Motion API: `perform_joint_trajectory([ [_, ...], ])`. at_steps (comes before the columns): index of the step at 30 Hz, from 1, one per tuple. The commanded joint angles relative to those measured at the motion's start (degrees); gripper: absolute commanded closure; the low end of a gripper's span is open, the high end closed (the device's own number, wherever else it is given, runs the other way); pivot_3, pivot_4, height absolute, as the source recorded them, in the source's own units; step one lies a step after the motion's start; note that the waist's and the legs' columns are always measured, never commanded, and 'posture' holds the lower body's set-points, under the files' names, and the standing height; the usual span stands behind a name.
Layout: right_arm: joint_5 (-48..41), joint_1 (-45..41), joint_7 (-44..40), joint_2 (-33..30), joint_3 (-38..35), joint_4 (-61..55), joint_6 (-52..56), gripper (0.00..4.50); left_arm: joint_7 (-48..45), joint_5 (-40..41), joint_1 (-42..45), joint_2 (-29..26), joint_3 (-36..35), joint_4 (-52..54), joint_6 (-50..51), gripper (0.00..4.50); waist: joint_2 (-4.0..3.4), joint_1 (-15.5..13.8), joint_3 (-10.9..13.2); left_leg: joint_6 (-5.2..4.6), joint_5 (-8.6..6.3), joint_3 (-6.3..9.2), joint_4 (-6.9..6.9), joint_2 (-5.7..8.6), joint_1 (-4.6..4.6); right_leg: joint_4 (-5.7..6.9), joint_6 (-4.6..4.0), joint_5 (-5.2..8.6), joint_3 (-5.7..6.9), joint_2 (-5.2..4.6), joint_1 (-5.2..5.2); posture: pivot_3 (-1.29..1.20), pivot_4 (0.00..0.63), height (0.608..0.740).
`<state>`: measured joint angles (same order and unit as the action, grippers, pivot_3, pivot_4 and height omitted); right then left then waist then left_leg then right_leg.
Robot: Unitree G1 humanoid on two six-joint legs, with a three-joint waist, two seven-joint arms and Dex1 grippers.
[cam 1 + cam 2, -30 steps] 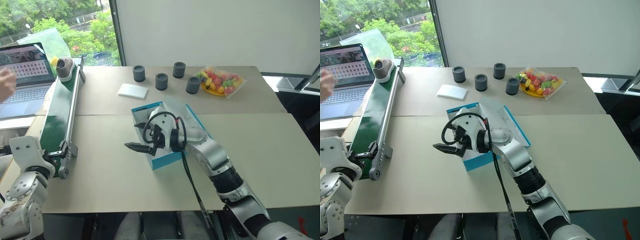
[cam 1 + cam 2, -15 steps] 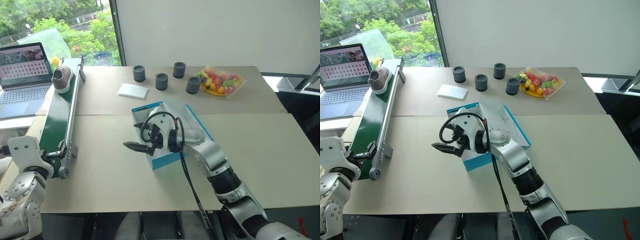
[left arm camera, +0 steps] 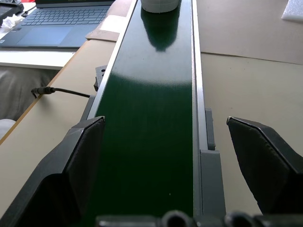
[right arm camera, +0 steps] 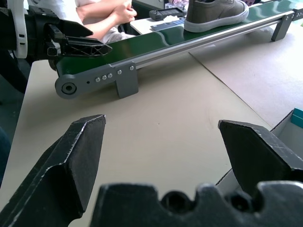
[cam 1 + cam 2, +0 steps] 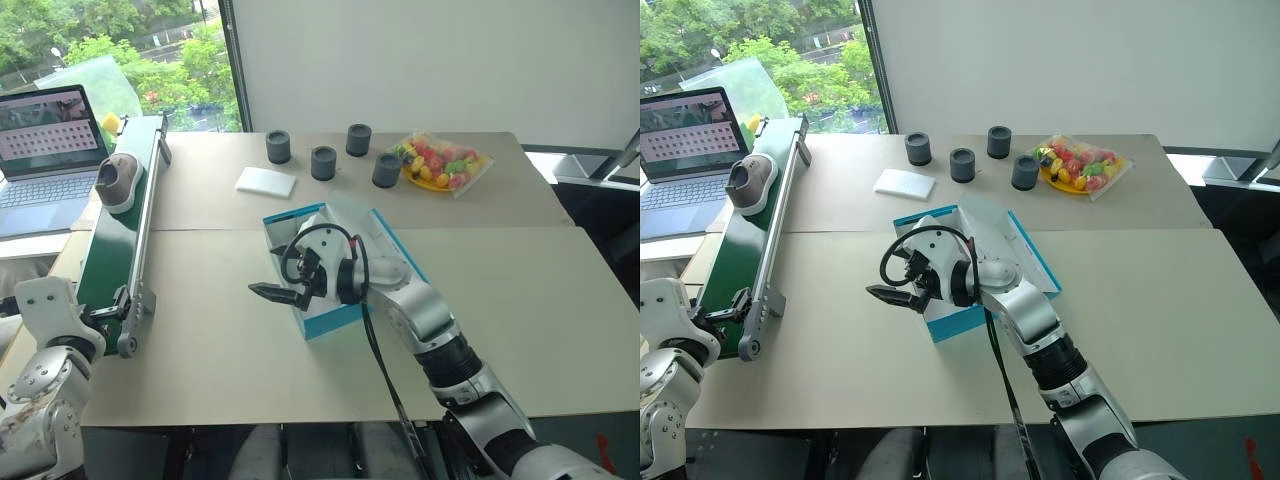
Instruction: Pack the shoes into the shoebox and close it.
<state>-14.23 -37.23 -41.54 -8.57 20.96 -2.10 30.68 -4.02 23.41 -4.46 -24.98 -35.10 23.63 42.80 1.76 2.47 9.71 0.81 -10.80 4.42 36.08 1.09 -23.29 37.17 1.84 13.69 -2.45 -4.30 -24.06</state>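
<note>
One grey-taupe lace-up sneaker on green conveyor belt, far end | left gripper spread wide, empty, at belt's near end | right gripper spread, empty, beside open bright blue cardboard shoebox | second shoe possibly boxed | advice: wait, clamp mid-shoe squarely.

left gripper jaws wide, right gripper jaws wide
</note>
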Motion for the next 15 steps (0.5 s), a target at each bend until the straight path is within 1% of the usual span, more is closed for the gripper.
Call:
perform_joint_trajectory([
  [1, -0.27, -0.02, 0.11, 0.06, -0.92, -2.46, 0.07, 0.00, 0.38, -0.27, -0.11, -0.47, -1.73, 0.13, 0.28, 0.10, 0.00, 0.00, 0.00, 0.00, 0.00, 0.00, 0.00, 0.00, 0.00, 0.00, 0.00, 0.00, 0.00, 0.00, 0.00, 0.00, 0.150, 0.726],
  [15, -0.28, 0.21, 0.71, 0.20, -0.74, -2.86, 0.45, 0.00, 0.58, -1.41, -2.12, -0.57, -1.70, -1.70, -0.15, 0.10, 0.00, 0.02, 0.00, 0.00, 0.00, 0.00, -0.01, 0.00, 0.00, 0.00, 0.00, 0.00, 0.00, 0.00, -0.01, 0.00, 0.150, 0.726],
])
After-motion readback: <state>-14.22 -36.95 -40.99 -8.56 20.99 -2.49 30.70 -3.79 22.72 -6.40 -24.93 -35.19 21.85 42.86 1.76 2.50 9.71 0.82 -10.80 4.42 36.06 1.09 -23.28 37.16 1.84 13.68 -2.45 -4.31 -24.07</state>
